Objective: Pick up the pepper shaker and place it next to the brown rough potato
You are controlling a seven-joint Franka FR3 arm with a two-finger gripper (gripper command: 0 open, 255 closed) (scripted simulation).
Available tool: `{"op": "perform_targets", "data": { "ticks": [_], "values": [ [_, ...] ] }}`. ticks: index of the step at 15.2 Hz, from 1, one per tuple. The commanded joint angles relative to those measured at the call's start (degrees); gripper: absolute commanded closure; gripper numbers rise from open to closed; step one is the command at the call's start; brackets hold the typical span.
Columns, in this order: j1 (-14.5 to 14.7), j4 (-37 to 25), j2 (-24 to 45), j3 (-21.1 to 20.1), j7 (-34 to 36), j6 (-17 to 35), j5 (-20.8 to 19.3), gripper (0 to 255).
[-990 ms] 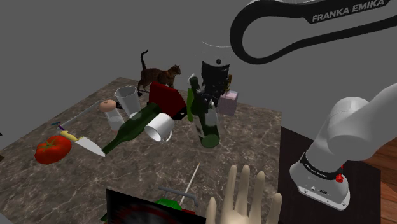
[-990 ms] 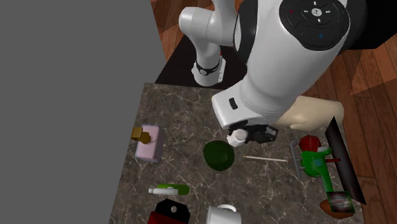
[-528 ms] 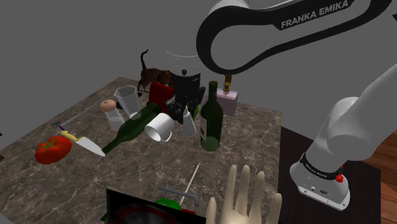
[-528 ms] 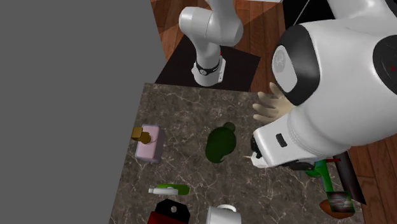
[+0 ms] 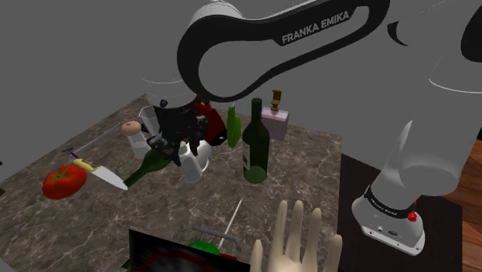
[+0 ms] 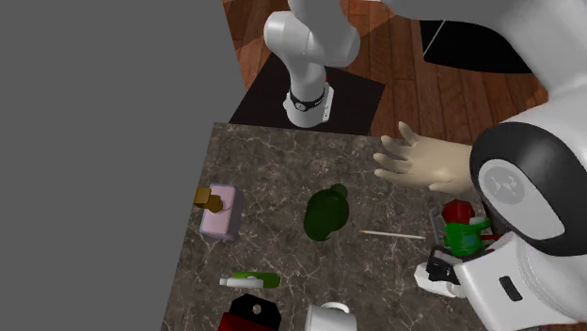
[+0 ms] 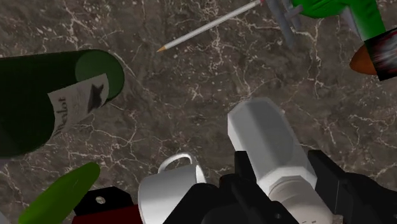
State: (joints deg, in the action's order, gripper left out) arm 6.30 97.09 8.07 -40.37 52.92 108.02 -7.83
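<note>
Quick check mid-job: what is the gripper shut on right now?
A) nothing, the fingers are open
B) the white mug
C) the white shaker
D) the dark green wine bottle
C: in the wrist view the gripper has its black fingers clasping the white shaker from both sides.

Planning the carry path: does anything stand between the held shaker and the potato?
The gripper holds the white shaker by the mug. Toward the potato lie the toppled green bottle, a grey cup and a small white object close beside it, possibly crowding the spot.
</note>
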Motion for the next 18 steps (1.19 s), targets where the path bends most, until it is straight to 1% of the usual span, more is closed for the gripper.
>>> {"op": "perform_targets", "data": {
  "ticks": [1, 3, 6, 18],
  "values": [
    [2.5, -5.5, 5.2, -0.5, 3.3, -1.8, -3.8, 255],
    [6.1, -12.3, 11.0, -0.3, 6.0, -4.3, -7.6, 255],
    [12.4, -23.9, 19.5, 0.9, 8.7, -8.8, -12.5, 255],
    [10.8, -14.4, 19.5, 1.4, 9.9, 0.4, -13.0, 255]
  ]
}}
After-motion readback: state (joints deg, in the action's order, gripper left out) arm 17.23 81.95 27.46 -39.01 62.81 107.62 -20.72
